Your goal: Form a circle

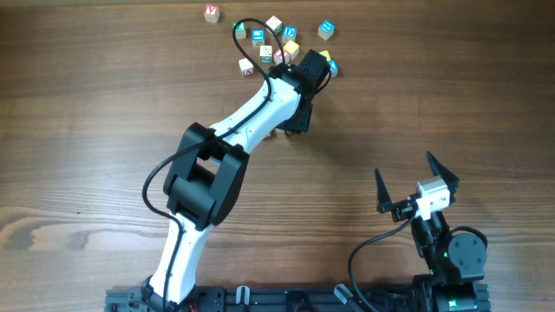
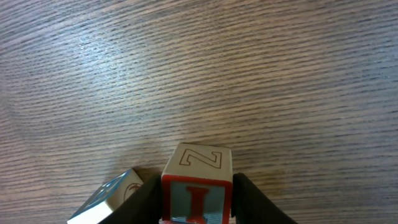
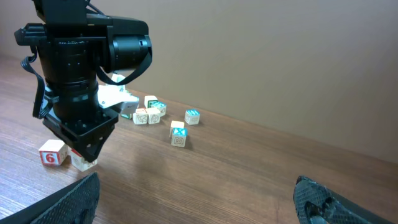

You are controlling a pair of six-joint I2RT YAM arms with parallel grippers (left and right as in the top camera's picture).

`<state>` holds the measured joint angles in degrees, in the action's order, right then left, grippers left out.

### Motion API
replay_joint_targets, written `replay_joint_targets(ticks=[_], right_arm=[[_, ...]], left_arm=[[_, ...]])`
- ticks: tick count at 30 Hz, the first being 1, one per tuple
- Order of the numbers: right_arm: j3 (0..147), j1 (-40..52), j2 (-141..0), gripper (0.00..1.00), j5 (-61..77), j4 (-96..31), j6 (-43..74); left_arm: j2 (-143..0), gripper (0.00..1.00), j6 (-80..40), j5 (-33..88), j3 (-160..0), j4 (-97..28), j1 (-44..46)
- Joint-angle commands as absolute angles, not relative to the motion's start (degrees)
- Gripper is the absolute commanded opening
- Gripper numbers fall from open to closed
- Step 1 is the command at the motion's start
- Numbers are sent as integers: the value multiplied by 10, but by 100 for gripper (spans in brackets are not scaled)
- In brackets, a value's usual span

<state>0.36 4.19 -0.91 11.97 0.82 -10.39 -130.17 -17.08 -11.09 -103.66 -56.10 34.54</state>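
My left gripper (image 2: 197,184) is shut on a small letter cube (image 2: 199,163) with a red-framed "I" on the near face and a "Z" on top. The cube rests on or just above the wooden table (image 2: 249,74). In the overhead view that gripper (image 1: 296,124) points down just below the loose cluster of letter cubes (image 1: 276,45). A second cube (image 2: 112,196) lies tilted against the left finger. No circle of cubes shows in any view. My right gripper (image 1: 404,166) hangs open and empty at the near right (image 3: 196,193).
A cube marked "6" (image 3: 51,153) sits beside the left gripper. Single cubes lie apart from the cluster: one at the far left (image 1: 212,13), a blue one at the far right (image 1: 325,29). A black cable (image 1: 251,35) loops over the cluster.
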Motion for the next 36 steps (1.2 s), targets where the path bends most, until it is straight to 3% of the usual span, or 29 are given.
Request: replay_joint_targets(ticks=[1, 11, 14, 19, 20, 23, 29, 36], right_arm=[[3, 42, -8, 100, 120, 10, -105], [3, 42, -8, 100, 120, 10, -105], [3, 42, -8, 100, 120, 10, -105], [3, 42, -8, 100, 120, 10, -105], [3, 42, -8, 100, 120, 10, -105], [3, 42, -8, 100, 120, 10, -105], [3, 42, -8, 100, 120, 10, -105], [3, 42, -8, 100, 120, 10, -105]], left_arm=[[-1302, 31, -167, -125, -1030, -563, 342], [-1302, 34, -167, -125, -1030, -579, 342], [-1302, 43, -167, -125, -1030, -577, 342], [-1302, 48, -167, -134, -1030, -565, 342], [-1302, 48, -167, -136, -1030, -563, 342], [-1302, 34, -167, -136, -1030, -559, 342], [-1302, 28, -133, -136, -1030, -566, 342], [-1302, 29, -121, -136, -1030, -579, 342]])
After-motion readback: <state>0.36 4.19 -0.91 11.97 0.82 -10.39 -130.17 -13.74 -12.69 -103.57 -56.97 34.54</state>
